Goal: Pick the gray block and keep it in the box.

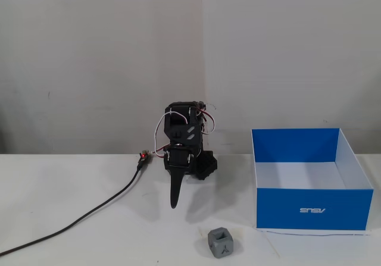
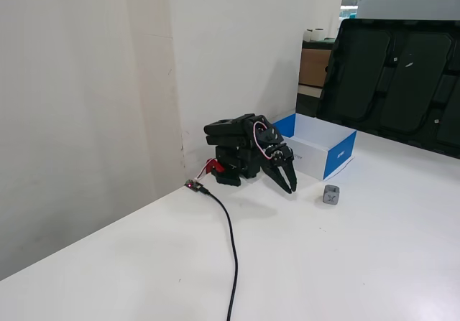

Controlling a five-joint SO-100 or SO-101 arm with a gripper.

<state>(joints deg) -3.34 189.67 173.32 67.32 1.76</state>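
So closest to the camera in a fixed view is the gray block (image 1: 220,243), just sitting on the white table (image 1: 71,182) out in the open, nothing touching it. It's a little dark cube with rounded corners and dents in its faces. Right behind it and off to the right in that view is the box (image 1: 311,209), blue walls with a white inside and an upside-down ASUS logo on the front wall. Block is near the box's front left corner but clearly outside it. A bit further back and to the left is the gripper (image 1: 174,205), pointing down at the table with the arm all folded up behind it. It's well apart from the block, not holding anything. From the front the fingers look like one dark spike, but in the other fixed view the gripper (image 2: 290,188) shows its two fingers meeting at the tips, so they look closed to me. A black cable (image 1: 89,215) runs from a small red connector beside the arm off to the left edge. Behind everything is a plain white wall (image 1: 95,58).
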